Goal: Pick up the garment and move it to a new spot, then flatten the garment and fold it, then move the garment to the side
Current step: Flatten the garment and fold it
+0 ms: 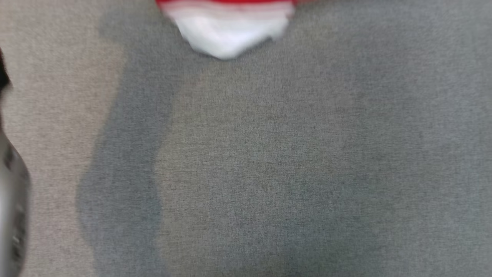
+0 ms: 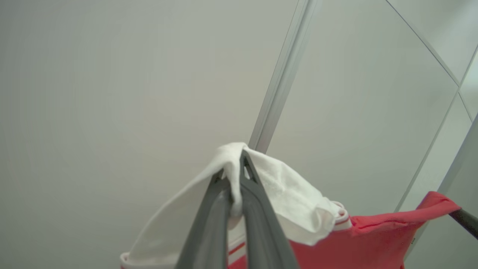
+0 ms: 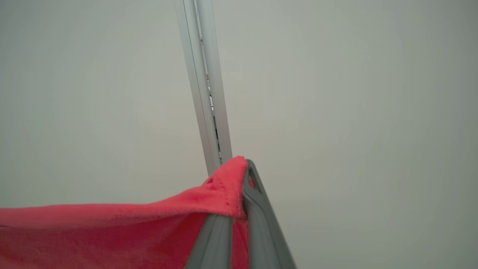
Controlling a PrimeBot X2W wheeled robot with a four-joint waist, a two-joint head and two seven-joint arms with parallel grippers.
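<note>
Head view: a garment (image 1: 230, 27), white below red and pale stripes, hangs blurred at the top edge, above a grey woven tabletop (image 1: 269, 154). Left wrist view: the left gripper (image 2: 234, 170), raised before a pale wall (image 2: 112, 93), is pressed together, pinching a white fold; red cloth stretches rightward. Right wrist view: the right gripper (image 3: 241, 177) pinches the fleecy red edge.

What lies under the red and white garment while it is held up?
Below the garment lies a grey cloth surface with soft shadows. The part behind its white end is covered.
</note>
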